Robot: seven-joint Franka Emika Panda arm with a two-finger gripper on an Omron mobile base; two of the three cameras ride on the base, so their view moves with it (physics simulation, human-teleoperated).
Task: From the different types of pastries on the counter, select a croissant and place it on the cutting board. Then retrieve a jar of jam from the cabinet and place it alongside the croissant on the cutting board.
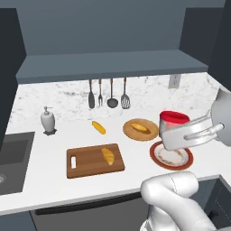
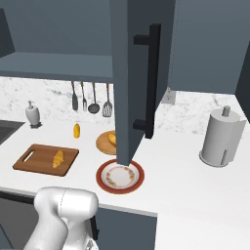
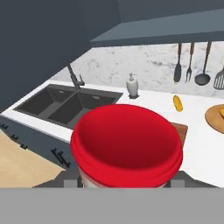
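On the plain white countertop [image 1: 40, 149], the brown wooden cutting board [image 1: 90, 163] lies with its long side running left to right, the ridged golden croissant [image 1: 108, 156] on its right half. The gripper [image 1: 180, 135], up at the right over a red-rimmed plate [image 1: 155, 153], pinches the squat red-lidded jar of jam [image 1: 173, 118]; the board lies down and left of it.

A golden-brown crescent croissant [image 1: 108, 156] lies on the brown rectangular wooden cutting board [image 1: 85, 162] on the plain white counter [image 1: 54, 185]. At the right, the white arm's gripper [image 1: 173, 135] holds a small red-lidded jar of jam [image 1: 173, 120] above a red-rimmed round plate [image 1: 171, 157]. A slim yellow roll [image 1: 98, 127] lies apart from the board, and an oval loaf [image 1: 139, 127] rests on a round wooden plate [image 1: 140, 135].
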